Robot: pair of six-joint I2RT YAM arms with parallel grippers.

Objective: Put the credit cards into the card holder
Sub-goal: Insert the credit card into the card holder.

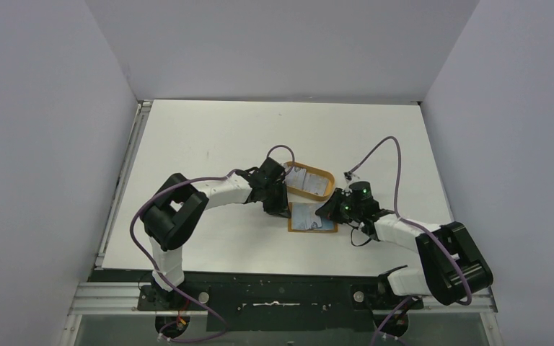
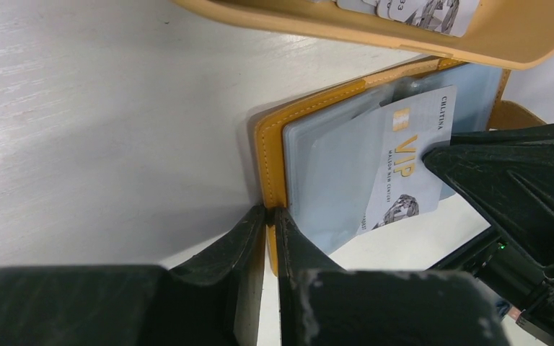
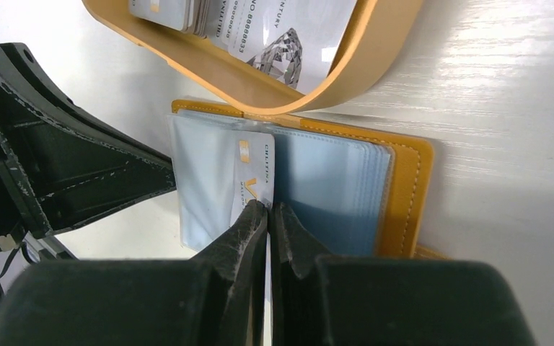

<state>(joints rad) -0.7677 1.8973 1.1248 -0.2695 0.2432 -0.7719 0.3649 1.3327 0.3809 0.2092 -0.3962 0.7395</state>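
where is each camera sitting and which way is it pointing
Top external: above and behind the bases, looking down on the table; both arms whole, meeting at the card holder.
Left wrist: on the left arm, looking along the left claw, pinched on the holder's orange edge.
Right wrist: on the right arm, looking along the right claw, shut on a credit card; left claw at left.
Both wrist views share card, holder and tray.

Orange card holder open flat; pale VIP card (tilted) atop it.
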